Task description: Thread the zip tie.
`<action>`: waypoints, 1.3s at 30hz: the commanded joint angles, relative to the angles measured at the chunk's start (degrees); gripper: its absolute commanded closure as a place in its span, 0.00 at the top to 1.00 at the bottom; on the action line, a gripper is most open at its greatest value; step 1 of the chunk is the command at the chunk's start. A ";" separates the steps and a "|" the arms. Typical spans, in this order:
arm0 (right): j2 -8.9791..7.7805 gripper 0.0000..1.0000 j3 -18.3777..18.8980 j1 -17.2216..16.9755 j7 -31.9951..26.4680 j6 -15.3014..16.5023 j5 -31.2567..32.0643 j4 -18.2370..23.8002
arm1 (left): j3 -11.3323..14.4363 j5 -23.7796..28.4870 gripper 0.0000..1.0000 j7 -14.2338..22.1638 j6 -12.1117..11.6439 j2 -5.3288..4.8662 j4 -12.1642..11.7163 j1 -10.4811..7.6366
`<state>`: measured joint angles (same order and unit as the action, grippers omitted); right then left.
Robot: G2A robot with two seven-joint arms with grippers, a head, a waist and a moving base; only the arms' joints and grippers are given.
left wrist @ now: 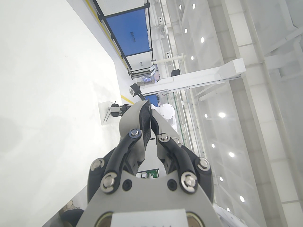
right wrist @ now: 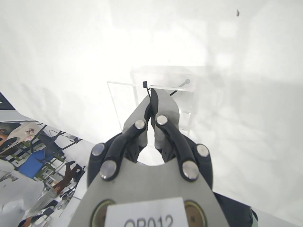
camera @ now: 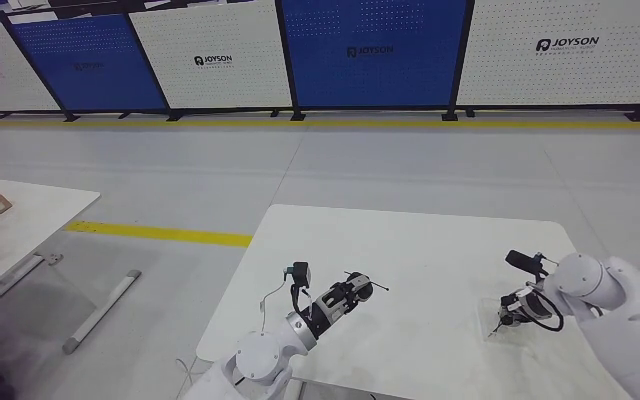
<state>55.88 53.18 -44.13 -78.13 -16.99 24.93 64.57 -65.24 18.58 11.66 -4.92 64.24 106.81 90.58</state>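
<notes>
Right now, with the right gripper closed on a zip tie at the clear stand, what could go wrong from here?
1. The right gripper pinches the zip tie with its fingertips, close to the head; the thin strap could twist or slip.
2. A second tie lies on the clear stand right beside it; lifting might snag or knock it.
3. The left gripper, shut on a thin black strip, sits far across the table; lining both up looks fiddly.

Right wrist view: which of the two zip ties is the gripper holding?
The zip tie whose head pokes out of the shut right gripper. The other zip tie lies free at the clear stand.
</notes>
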 commanded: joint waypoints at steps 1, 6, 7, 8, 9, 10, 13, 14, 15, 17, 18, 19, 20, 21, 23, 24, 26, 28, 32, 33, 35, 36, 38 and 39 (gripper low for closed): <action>-0.12 0.00 0.32 -0.24 -0.01 0.25 -0.05 0.52 | 0.00 0.00 0.00 0.00 0.00 0.00 0.00 0.00; -0.94 0.00 2.41 -1.94 0.19 0.55 0.04 3.60 | 0.00 0.00 0.00 0.00 0.00 0.00 0.00 0.00; -1.17 0.00 3.02 -2.46 0.33 0.59 0.01 4.49 | 0.00 0.00 0.00 0.00 0.00 0.00 0.00 0.00; -1.52 0.00 4.00 -3.28 0.62 0.40 0.04 5.65 | 0.00 0.00 0.00 0.00 0.00 0.00 0.00 0.00; -1.80 0.00 4.74 -3.99 0.84 0.30 0.15 6.69 | 0.00 0.00 0.00 0.00 0.00 0.00 0.00 0.00; -2.10 0.00 5.64 -4.76 1.24 0.21 0.13 7.86 | 0.00 0.00 0.00 0.00 0.00 0.00 0.00 0.00; -3.18 0.00 9.25 -8.02 2.90 0.03 -0.43 11.99 | 0.00 0.00 0.00 0.00 0.00 0.00 0.00 0.00; -3.50 0.00 10.46 -9.16 3.52 -0.09 -0.76 13.35 | 0.00 0.00 0.00 0.00 0.00 0.00 0.00 0.00; -3.94 0.00 12.04 -10.74 4.10 0.07 -1.04 15.26 | 0.00 0.00 0.00 0.00 0.00 0.00 0.00 0.00; -4.54 0.00 14.54 -13.14 5.28 -0.16 -1.69 17.89 | 0.00 0.00 0.00 0.00 0.00 0.00 0.00 0.00; -4.81 0.00 15.63 -14.20 5.61 0.03 -1.84 19.18 | 0.00 0.00 0.00 0.00 0.00 0.00 0.00 0.00; -5.11 0.00 17.23 -15.47 6.56 -0.56 -2.36 20.33 | 0.00 0.00 0.00 0.00 0.00 0.00 0.00 0.00; -5.26 0.00 18.30 -16.38 6.97 -0.63 -3.42 21.13 | 0.00 0.00 0.00 0.00 0.00 0.00 0.00 0.00; -5.36 0.00 18.93 -16.90 6.86 -0.21 -4.20 21.44 | 0.00 0.00 0.00 0.00 0.00 0.00 0.00 0.00; -5.36 0.00 18.93 -16.90 6.86 -0.21 -4.20 21.44 | 0.00 0.00 0.00 0.00 0.00 0.00 0.00 0.00; -5.36 0.00 18.93 -16.90 6.86 -0.21 -4.20 21.44 | 0.00 0.00 0.00 0.00 0.00 0.00 0.00 0.00; -5.36 0.00 18.93 -16.90 6.86 -0.21 -4.20 21.44 | 0.00 0.00 0.00 0.00 0.00 0.00 0.00 0.00; -5.36 0.00 18.93 -16.90 6.86 -0.21 -4.20 21.44 | 0.00 0.00 0.00 0.00 0.00 0.00 0.00 0.00; -5.36 0.00 18.93 -16.90 6.86 -0.21 -4.20 21.44 | 0.00 0.00 0.00 0.00 0.00 0.00 0.00 0.00; -5.36 0.00 18.93 -16.90 6.86 -0.21 -4.20 21.44 | 0.00 0.00 0.00 0.00 0.00 0.00 0.00 0.00; -5.36 0.00 18.93 -16.90 6.86 -0.21 -4.20 21.44 | 0.00 0.00 0.00 0.00 0.00 0.00 0.00 0.00; -5.36 0.00 18.93 -16.90 6.86 -0.21 -4.20 21.44 | 0.00 0.00 0.00 0.00 0.00 0.00 0.00 0.00; -5.36 0.00 18.93 -16.90 6.86 -0.21 -4.20 21.44 | 0.00 0.00 0.00 0.00 0.00 0.00 0.00 0.00; -5.36 0.00 18.93 -16.90 6.86 -0.21 -4.20 21.44 | 0.00 0.00 0.00 0.00 0.00 0.00 0.00 0.00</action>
<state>50.52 72.12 -61.03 -71.27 -17.20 20.73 86.01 -65.24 18.58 11.66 -4.92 64.24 106.81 90.58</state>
